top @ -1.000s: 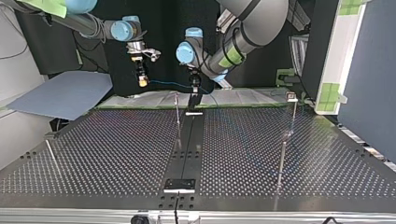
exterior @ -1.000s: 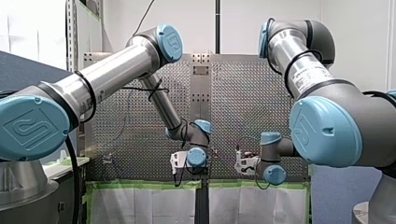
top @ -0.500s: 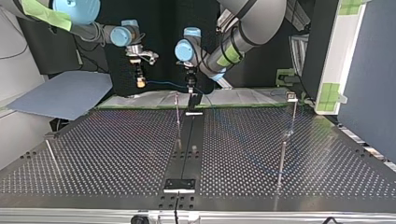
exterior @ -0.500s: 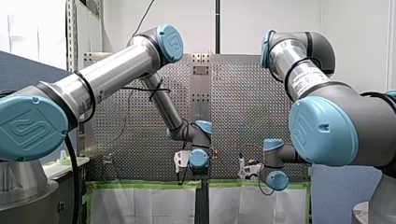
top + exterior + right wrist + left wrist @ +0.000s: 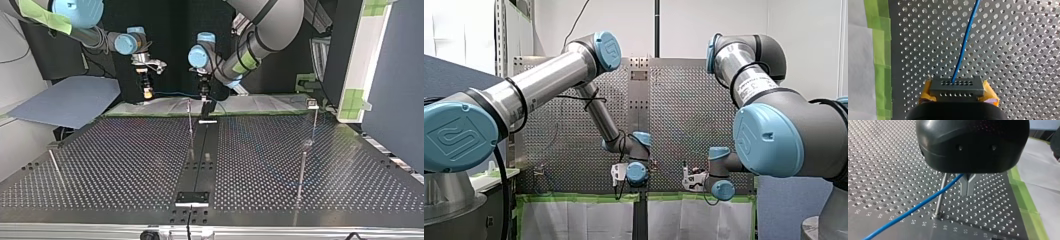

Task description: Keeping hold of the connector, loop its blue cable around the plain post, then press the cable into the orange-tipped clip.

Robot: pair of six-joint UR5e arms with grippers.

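Note:
My right gripper (image 5: 958, 90) has its yellow pads shut on a dark grey connector (image 5: 956, 84). From the connector's face the blue cable (image 5: 965, 45) runs out ahead over the perforated plate. In the top view this gripper (image 5: 146, 93) hangs at the back left, and the cable (image 5: 175, 94) stretches across to my left gripper (image 5: 204, 102). The left gripper (image 5: 967, 193) has its metal fingers shut with the blue cable (image 5: 913, 208) coming out from between them. The cable crosses in front of the plain post (image 5: 939, 200), which stands just beside the fingers. In the top view the plain post (image 5: 190, 125) stands left of the black centre strip.
A taller post with a small block head (image 5: 312, 104) stands at the top view's back right, another thin post (image 5: 302, 172) nearer in front of it, and a short one (image 5: 55, 167) at the left. Green tape (image 5: 880, 60) and white sheeting border the plate's back edge.
My right gripper has sunk lower and drifted to the top view's left with the connector, drawing the cable straighter. My left gripper shifted only slightly, staying by the plain post.

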